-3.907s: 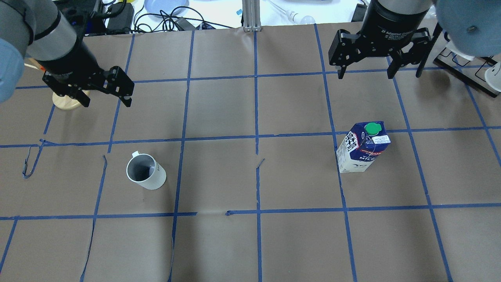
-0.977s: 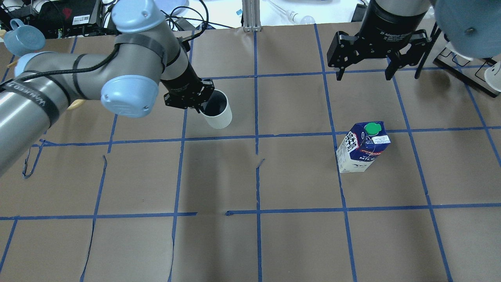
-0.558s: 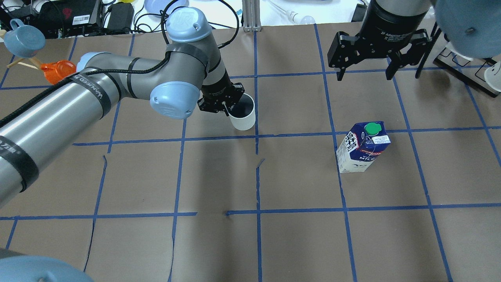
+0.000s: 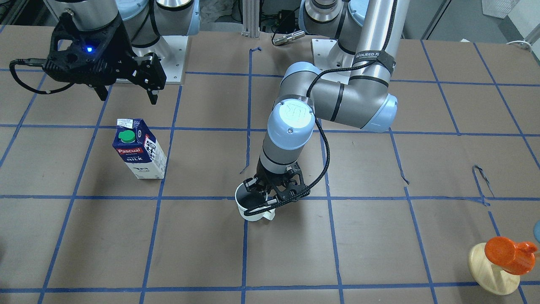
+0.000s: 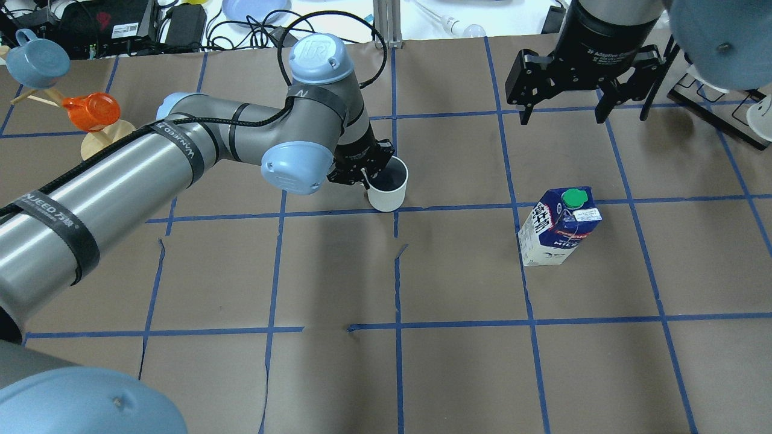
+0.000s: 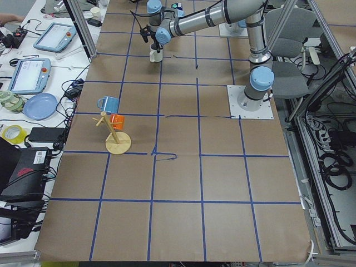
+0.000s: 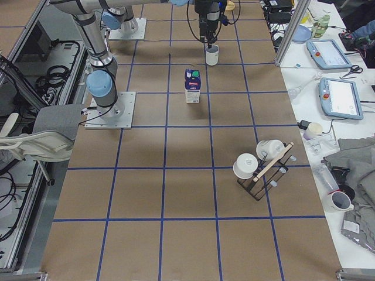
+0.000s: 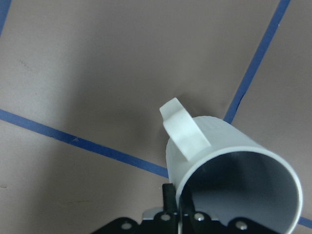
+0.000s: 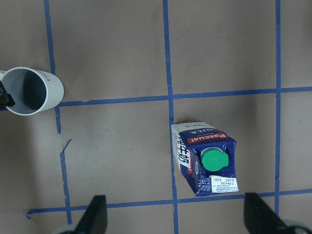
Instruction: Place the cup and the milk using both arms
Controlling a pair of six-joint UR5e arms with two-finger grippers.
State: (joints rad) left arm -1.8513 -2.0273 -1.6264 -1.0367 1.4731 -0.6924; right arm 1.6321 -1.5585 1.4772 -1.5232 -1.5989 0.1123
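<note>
While your left arm [image 5: 181,150] reaches out over the brown paper [image 5: 458,374], the left gripper [image 5: 365,175] has the cup [image 5: 389,188] pinched by its wall. One finger is down inside the dark bowl and one is outside, right by the handle.

Check your left wrist view. The cup [image 8: 234,165] fills the lower right with its mouth toward the lens. The loop handle juts out just beside the pinched spot, and a black finger [image 8: 169,196] is tight against the rim.

From the front-facing camera the cup [image 4: 252,210] sits directly under the gripper [image 4: 270,197], close to a crossing of the blue tape [image 4: 126,197]. You can't tell from any view whether its base touches the paper.

Now over to your right gripper [image 5: 564,113]. Its jaws are spread wide with nothing between them, and it hovers high. The milk [image 5: 561,229] stands upright on the paper below that gripper and well apart from it, green cap on top.

In the right wrist view the milk [image 9: 207,158] lies ahead of the two spread fingers [image 9: 95,217], roughly centred between them. The cup [image 9: 31,90] shows far off at the left edge.

From the left gripper, the milk is well apart on its right. Far off on its left, an orange object [image 5: 90,111] sits on a wooden stand [image 5: 104,140].
</note>
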